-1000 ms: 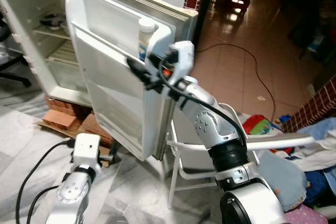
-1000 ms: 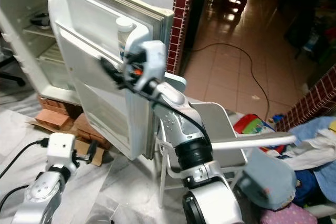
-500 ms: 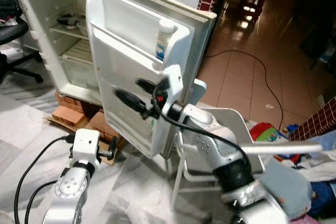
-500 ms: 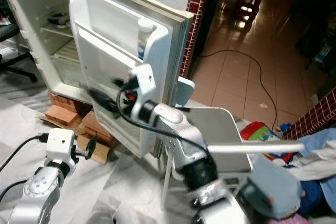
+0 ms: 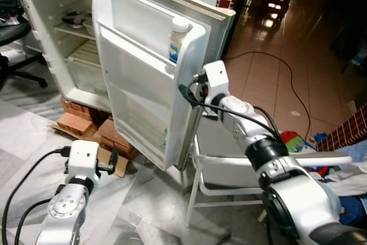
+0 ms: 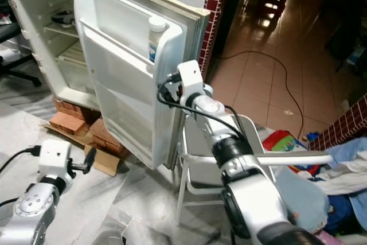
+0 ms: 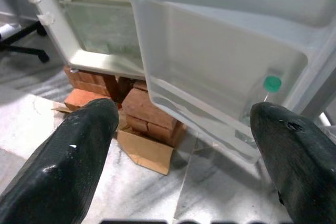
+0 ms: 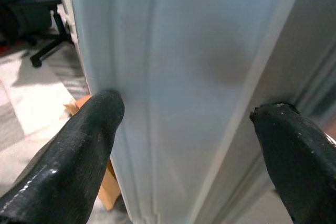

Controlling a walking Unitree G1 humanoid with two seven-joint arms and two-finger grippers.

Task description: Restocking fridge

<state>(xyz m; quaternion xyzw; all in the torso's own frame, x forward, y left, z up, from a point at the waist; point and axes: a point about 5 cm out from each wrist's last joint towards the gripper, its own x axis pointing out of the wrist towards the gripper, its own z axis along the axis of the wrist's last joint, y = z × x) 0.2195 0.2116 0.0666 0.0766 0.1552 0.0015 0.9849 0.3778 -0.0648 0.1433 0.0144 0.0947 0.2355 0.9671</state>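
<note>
The white fridge [image 5: 46, 32] stands open, its door [image 5: 137, 101] swung toward me. A white bottle with a blue label [image 5: 178, 41] stands in the door's upper shelf. A green-capped bottle [image 7: 265, 95] sits in the lower door shelf. My right gripper [image 6: 166, 93] is raised at the door's free edge and open; in the right wrist view the door edge [image 8: 184, 51] lies between its spread fingers [image 8: 79, 145]. My left gripper [image 5: 112, 160] hangs low near the floor, open and holding nothing, facing the door's lower part.
Red bricks [image 5: 74, 124] and a piece of cardboard [image 5: 120, 164] lie under the fridge. A white folding chair [image 5: 223, 170] stands just behind the door. An office chair [image 5: 11, 32] is at the left, a cable [image 5: 287, 78] on the tiles, and clothes [image 5: 344, 164] at the right.
My right gripper has swung from in front of the door's inner face to the door's free edge. The head view has shifted slightly. The left arm sits at about the same height.
</note>
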